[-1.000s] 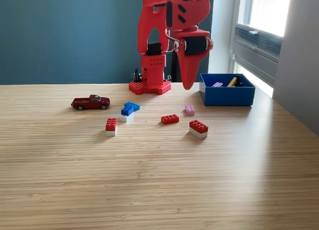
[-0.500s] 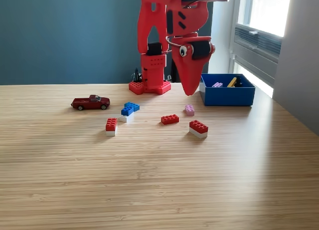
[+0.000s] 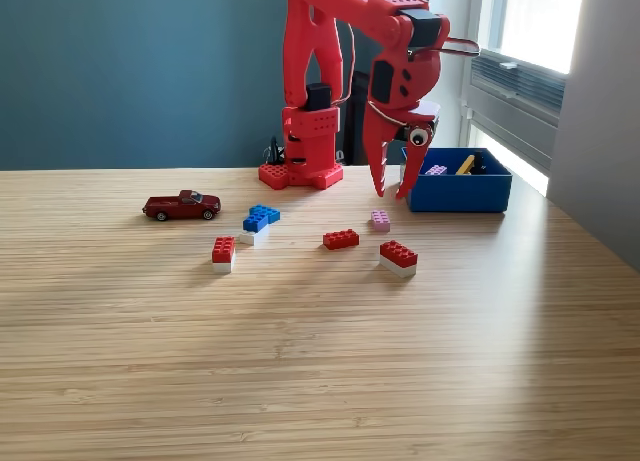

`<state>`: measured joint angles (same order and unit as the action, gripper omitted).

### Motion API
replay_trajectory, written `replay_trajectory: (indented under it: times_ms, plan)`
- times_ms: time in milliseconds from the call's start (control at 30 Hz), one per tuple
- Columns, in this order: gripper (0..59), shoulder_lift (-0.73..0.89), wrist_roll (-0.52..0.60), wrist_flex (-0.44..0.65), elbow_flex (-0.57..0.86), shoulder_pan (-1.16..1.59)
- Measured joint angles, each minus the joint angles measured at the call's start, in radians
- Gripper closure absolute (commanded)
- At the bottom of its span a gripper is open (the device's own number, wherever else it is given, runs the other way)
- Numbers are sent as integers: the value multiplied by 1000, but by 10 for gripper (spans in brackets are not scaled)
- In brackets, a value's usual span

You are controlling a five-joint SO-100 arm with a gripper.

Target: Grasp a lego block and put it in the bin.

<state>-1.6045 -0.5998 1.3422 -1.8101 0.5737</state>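
Several lego blocks lie on the wooden table: a red-on-white block [image 3: 223, 252], a blue and white cluster [image 3: 258, 221], a flat red block [image 3: 341, 239], a small pink block [image 3: 380, 220] and another red-on-white block [image 3: 398, 258]. The blue bin [image 3: 455, 193] stands at the exterior view's right, with a pink piece [image 3: 436, 169] and a yellow piece [image 3: 466, 164] inside. My red gripper [image 3: 391, 194] hangs point-down just above and behind the pink block, left of the bin. Its jaws stand a little apart with nothing between them.
A dark red toy car [image 3: 181, 206] is parked at the left of the blocks. The arm's red base [image 3: 301, 173] is bolted at the back of the table. A window and a grey wall close off the right side.
The gripper has swung out from the arm towards the right and turned, and its jaws, shut a few seconds ago, now stand apart. No block has moved.
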Motion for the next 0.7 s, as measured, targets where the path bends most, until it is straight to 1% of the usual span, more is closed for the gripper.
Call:
replay_trajectory:
  times_ms: [133, 267, 467, 633, 700]
  plan:
    - [341, 0, -57, -9, -8, 5]
    - [308, -8, -104, -9, -51, 5]
    - [297, -9, -147, -6, -87, 5]
    - [288, -9, -179, 57, -89, 5]
    - [274, -17, -196, 81, -89, 5]
